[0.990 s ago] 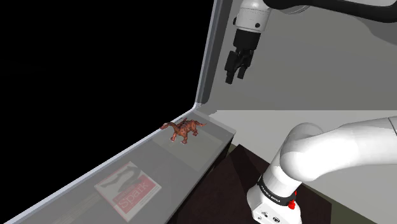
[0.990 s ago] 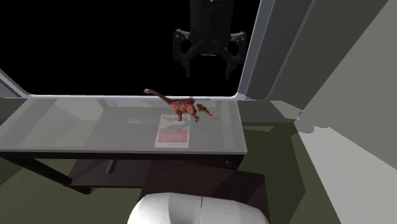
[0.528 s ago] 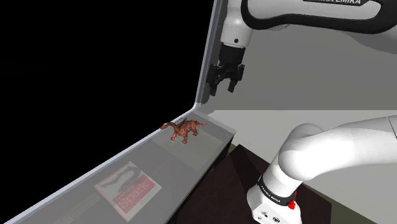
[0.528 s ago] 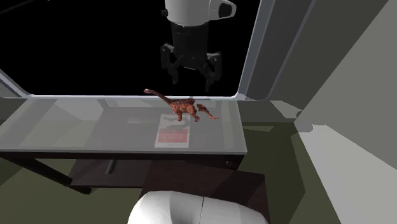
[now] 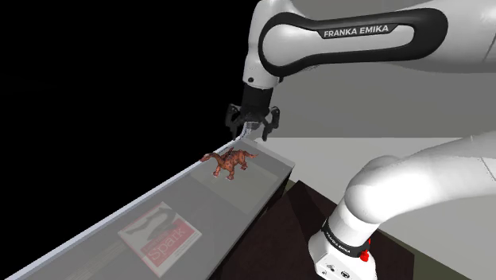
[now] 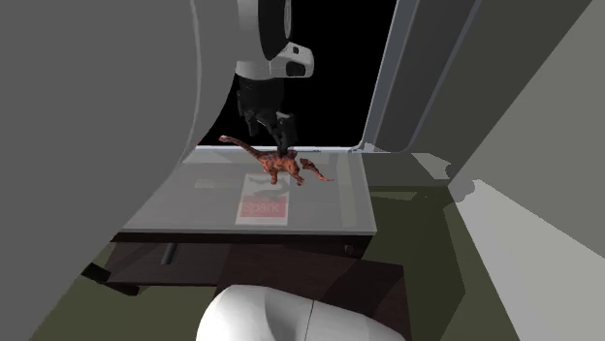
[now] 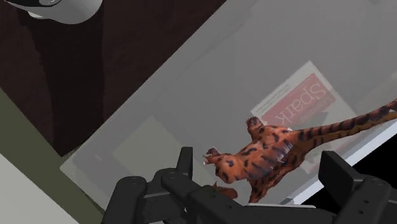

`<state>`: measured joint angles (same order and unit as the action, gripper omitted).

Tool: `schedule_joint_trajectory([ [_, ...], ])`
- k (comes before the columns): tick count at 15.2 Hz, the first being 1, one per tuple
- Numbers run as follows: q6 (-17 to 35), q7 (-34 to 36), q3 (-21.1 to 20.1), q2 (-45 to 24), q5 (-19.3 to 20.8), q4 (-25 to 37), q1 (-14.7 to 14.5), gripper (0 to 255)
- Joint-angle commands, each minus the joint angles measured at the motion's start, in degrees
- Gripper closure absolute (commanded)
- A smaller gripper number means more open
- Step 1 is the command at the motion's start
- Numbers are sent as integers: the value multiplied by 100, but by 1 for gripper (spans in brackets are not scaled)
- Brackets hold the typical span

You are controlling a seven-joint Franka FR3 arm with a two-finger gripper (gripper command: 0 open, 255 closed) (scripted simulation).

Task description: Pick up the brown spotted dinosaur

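Lowered within a second, the black two-finger claw (image 5: 253, 131) (image 6: 271, 131) (image 7: 259, 167) is held open over the brown striped toy dinosaur (image 5: 229, 162) (image 6: 281, 165) (image 7: 267, 153); a red-and-white magazine (image 5: 159, 237) (image 6: 265, 207) (image 7: 296, 105) is marked "Spark".

Home room: glass table (image 5: 218, 197), magazine (image 5: 159, 237)

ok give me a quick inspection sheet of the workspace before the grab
surface: pale grey tabletop, glossy.
job's things: reddish-brown dinosaur with dark markings, standing on the tabletop near the end by the wall post, not held.
clutter: red and white Spark card lying flat beneath the tabletop, apart from the dinosaur.
grippers: claw open, just above the dinosaur, not touching it.
cables: nothing seen.
surroundings: grey wall post beside the table; black area beyond its far edge.
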<state>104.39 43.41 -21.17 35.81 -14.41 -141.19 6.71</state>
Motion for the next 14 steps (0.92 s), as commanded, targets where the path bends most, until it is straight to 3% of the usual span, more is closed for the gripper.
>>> schedule_joint_trajectory([
  [1, 380, 706, -299, -297, -136, -42, 152, 0],
  [6, 1248, 2273, -981, -1221, -221, 84, 584, 0],
  [14, 1916, 2299, -1137, -1538, -219, -276, 602, 0],
])
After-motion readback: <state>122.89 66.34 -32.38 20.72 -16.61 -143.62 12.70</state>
